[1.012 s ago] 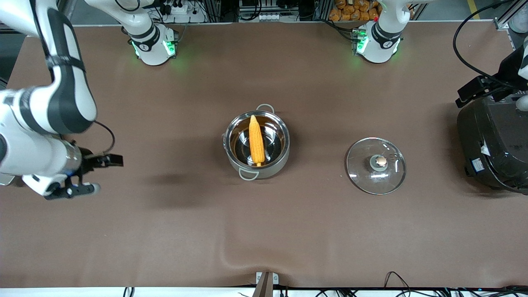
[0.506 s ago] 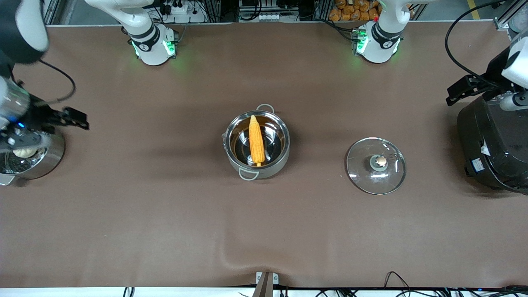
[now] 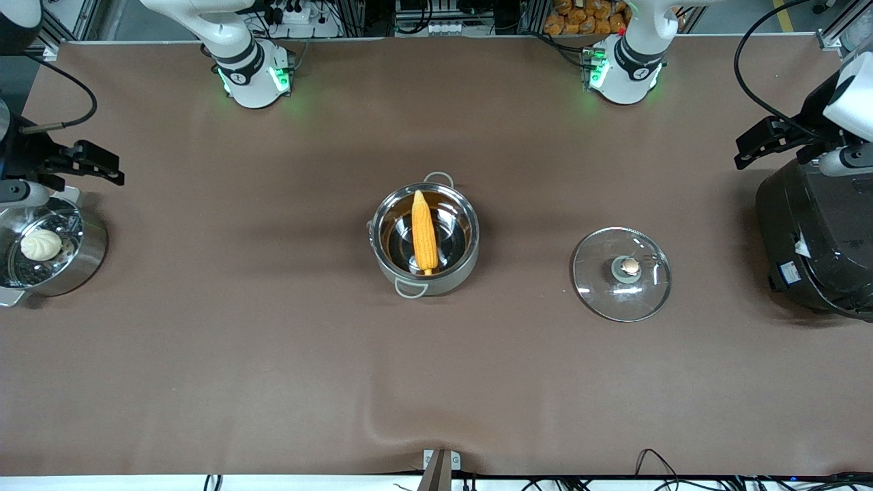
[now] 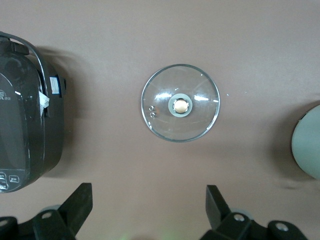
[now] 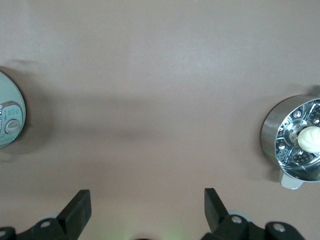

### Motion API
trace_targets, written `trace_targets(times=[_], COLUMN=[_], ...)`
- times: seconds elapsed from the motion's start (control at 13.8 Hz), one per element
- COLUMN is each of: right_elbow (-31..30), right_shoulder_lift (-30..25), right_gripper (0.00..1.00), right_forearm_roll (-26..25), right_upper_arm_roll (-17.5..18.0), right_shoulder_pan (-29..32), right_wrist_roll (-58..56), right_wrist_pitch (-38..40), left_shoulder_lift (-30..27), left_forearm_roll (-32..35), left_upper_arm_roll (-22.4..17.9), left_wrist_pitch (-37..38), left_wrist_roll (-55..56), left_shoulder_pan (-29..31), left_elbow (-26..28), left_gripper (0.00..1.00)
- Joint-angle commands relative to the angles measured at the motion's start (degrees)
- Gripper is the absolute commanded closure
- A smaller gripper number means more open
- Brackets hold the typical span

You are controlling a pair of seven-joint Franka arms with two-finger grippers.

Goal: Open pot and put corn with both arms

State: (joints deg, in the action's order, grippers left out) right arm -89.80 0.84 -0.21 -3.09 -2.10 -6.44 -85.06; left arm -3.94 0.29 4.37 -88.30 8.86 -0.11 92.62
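The steel pot (image 3: 469, 240) stands open in the middle of the table. The yellow corn (image 3: 424, 232) lies inside it, tapered tip toward the robots' bases. The glass lid (image 3: 600, 290) with its copper knob (image 3: 629, 266) lies flat on the table, beside the pot toward the left arm's end; it also shows in the left wrist view (image 4: 165, 125). My left gripper (image 3: 771, 140) is open and empty, high over the black cooker's edge (image 4: 148, 205). My right gripper (image 3: 85, 162) is open and empty, high beside the steamer pot (image 5: 147, 207).
A steel steamer pot (image 3: 89, 256) with a white bun (image 3: 41, 244) stands at the right arm's end of the table; it also shows in the right wrist view (image 5: 275, 135). A big black cooker (image 3: 818, 239) stands at the left arm's end (image 4: 25, 135).
My right arm has risen and drawn back toward its end of the table, uncovering the steamer pot. My left gripper has shifted slightly over the cooker. Pot, corn and lid have not moved.
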Motion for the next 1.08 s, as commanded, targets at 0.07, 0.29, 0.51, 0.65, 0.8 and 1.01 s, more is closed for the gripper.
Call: trace_targets(times=[0.07, 0.29, 0.51, 0.65, 0.8, 1.01], right_elbow=[-1.96, -1.87, -1.52, -0.73, 0.58, 1.12], right_shoulder_lift=[-2.59, -2.51, -2.59, -2.51, -2.33, -2.16], right_gripper=[0.00, 0.00, 0.00, 0.00, 0.00, 0.00], right_forearm_roll=[-0.50, -0.58, -0.32, -0.32, -0.32, -0.41], right_upper_arm_roll=[0.62, -0.07, -0.08, -0.08, -0.08, -0.17], right_shoulder_pan=[1.05, 1.57, 2.54, 2.54, 2.63, 2.63], right_wrist_roll=[-0.32, -0.32, -0.32, -0.32, -0.24, -0.15], right_wrist_pitch=[-0.63, -1.69, -2.48, -2.30, -1.69, -1.16], left_shoulder_lift=[-0.10, -0.19, 0.16, 0.25, 0.25, 0.34], left_forearm_roll=[-0.20, -0.11, -0.02, -0.11, -0.55, -0.55], left_upper_arm_roll=[0.02, 0.02, 0.11, 0.11, -0.15, -0.42], left_wrist_pitch=[1.47, 2.52, 2.52, 2.52, 3.05, 4.02], left_wrist_roll=[-1.74, -1.65, -2.09, -2.70, -5.86, -5.70], left_shoulder_pan=[0.38, 0.29, -0.24, -0.06, 0.38, 0.47], left_elbow=[-1.57, -2.01, -2.01, -2.36, -3.41, -4.12], left_gripper=[0.00, 0.00, 0.00, 0.00, 0.00, 0.00])
